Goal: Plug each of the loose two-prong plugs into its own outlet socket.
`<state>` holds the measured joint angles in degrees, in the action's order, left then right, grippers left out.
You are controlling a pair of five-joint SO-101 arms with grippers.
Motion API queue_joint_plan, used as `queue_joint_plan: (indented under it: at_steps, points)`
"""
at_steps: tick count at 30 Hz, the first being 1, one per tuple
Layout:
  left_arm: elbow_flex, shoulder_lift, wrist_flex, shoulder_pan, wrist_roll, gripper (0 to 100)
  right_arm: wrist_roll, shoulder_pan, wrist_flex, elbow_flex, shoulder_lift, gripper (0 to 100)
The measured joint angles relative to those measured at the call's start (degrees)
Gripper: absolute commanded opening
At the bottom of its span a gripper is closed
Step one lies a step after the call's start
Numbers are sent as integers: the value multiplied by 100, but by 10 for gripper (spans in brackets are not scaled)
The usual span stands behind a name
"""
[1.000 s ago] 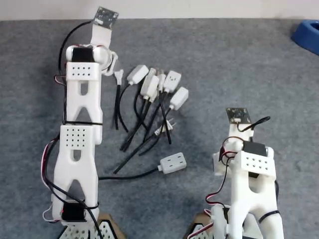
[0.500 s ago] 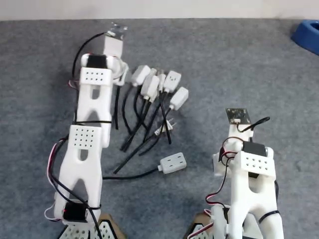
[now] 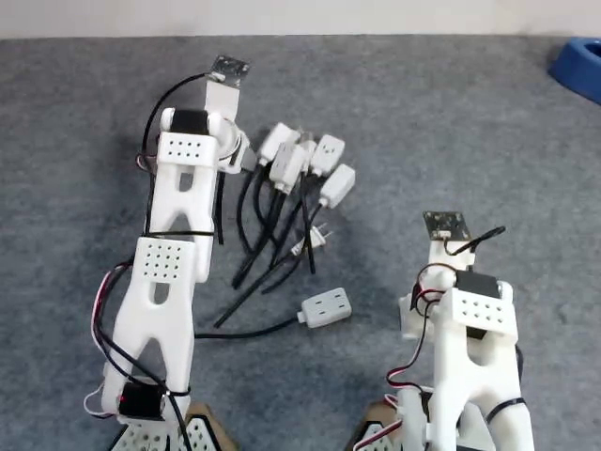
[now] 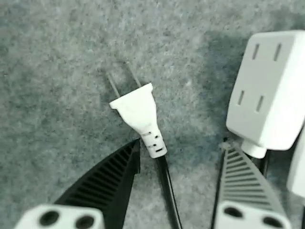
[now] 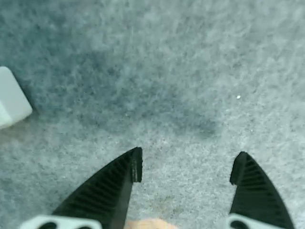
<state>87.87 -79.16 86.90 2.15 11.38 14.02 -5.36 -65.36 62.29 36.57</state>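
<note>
Left gripper (image 4: 181, 144) fingers wide; white two-prong plug (image 4: 138, 117) just beyond their tips. Right gripper (image 5: 188, 153) fingers wide over grey surface (image 5: 190, 71).

White two-prong plug (image 4: 137, 112) lies flat, prongs bare, black cord attached. White outlet block (image 4: 267, 90) just beside it, slots up. Lone outlet (image 3: 325, 307) well apart, unplugged.

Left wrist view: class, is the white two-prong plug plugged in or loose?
Loose. Both prongs of the plug stand bare over the carpet, and the outlet block beside it lies apart, its visible slots empty.
</note>
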Motion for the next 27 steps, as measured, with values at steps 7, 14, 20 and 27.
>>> queue_joint_plan:
  at_steps: [7, 14, 20, 27]
  points:
    - [-9, 0, 0, 9, 0, 252, 0, 0, 0, 9, 0, 296]
    - [18, -35, 18, 18, 0, 79, 0, 0, 0, 9, 0, 296]
    - [0, -35, 193, -26, -9, 23, 0, 0, 0, 9, 0, 296]
    - [9, -44, 281, -18, 0, 13, 0, -18, 0, 9, 0, 296]
